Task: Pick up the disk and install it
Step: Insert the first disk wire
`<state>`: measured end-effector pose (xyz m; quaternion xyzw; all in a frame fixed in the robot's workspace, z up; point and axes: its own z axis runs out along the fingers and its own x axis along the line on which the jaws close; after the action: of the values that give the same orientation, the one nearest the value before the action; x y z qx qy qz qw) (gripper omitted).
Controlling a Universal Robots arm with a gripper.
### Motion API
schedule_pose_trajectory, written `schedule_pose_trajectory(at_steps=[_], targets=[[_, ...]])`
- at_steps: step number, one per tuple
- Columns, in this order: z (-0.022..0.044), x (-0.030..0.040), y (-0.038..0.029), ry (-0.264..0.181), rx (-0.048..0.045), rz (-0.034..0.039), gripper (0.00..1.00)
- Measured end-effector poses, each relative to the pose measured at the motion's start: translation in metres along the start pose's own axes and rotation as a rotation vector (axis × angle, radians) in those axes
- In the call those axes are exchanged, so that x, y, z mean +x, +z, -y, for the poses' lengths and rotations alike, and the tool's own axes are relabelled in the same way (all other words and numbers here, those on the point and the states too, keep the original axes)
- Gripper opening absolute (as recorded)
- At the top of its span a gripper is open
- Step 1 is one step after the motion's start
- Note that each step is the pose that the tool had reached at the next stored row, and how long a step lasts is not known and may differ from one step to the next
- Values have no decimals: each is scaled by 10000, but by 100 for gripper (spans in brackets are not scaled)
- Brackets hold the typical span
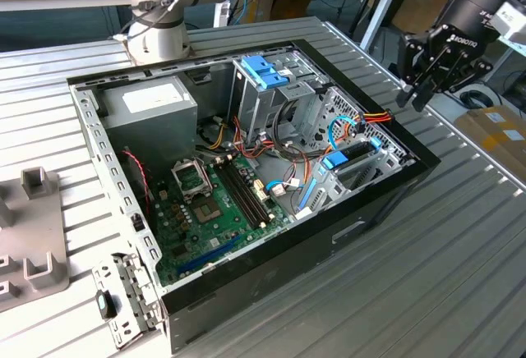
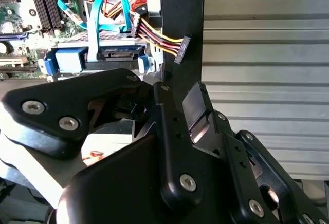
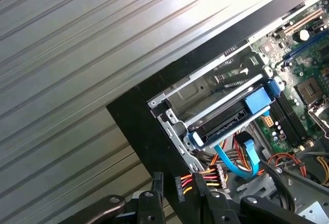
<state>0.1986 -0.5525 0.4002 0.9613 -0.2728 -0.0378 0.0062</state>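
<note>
Sitting in its bay at the case's corner, the disk shows a dark edge, blue frame and blue tab. Gripper hovers just outside, jaws seemingly spread, holding nothing.

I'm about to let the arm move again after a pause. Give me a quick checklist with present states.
1. Gripper clear of the case: ok, it hangs outside the case's corner.
2. Gripper empty: ok, nothing between the fingers.
3. Disk seated in its bay: ok, it lies in the blue-framed slot.
4. Blue cable at the disk: cannot tell if plugged.
5. Loose power connector over the case wall: not ok.
</note>
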Motion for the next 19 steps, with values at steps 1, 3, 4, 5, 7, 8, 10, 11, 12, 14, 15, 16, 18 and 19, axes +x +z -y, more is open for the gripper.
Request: schedule_pose_trajectory(at_steps=[1, 3, 4, 5, 7, 8, 10, 11, 12, 14, 15, 16, 18, 19], targets=[[3, -1, 2, -1, 14, 8, 36], [5, 0, 4, -13, 144, 89, 36], [6, 0, 3, -29, 307, 190, 36], [5, 0, 4, -40, 447, 276, 36], [6, 0, 4, -72, 608, 378, 36], [8, 3, 3, -119, 615, 382, 36], [15, 16, 7, -220, 610, 385, 36], [21, 25, 9, -254, 606, 384, 36], [24, 29, 12, -267, 604, 384, 36], [27, 35, 24, -286, 601, 385, 36], [27, 36, 34, -296, 600, 386, 36], [28, 37, 41, -304, 599, 386, 36], [29, 39, 67, -353, 595, 386, 36], [29, 39, 73, -370, 594, 386, 36]])
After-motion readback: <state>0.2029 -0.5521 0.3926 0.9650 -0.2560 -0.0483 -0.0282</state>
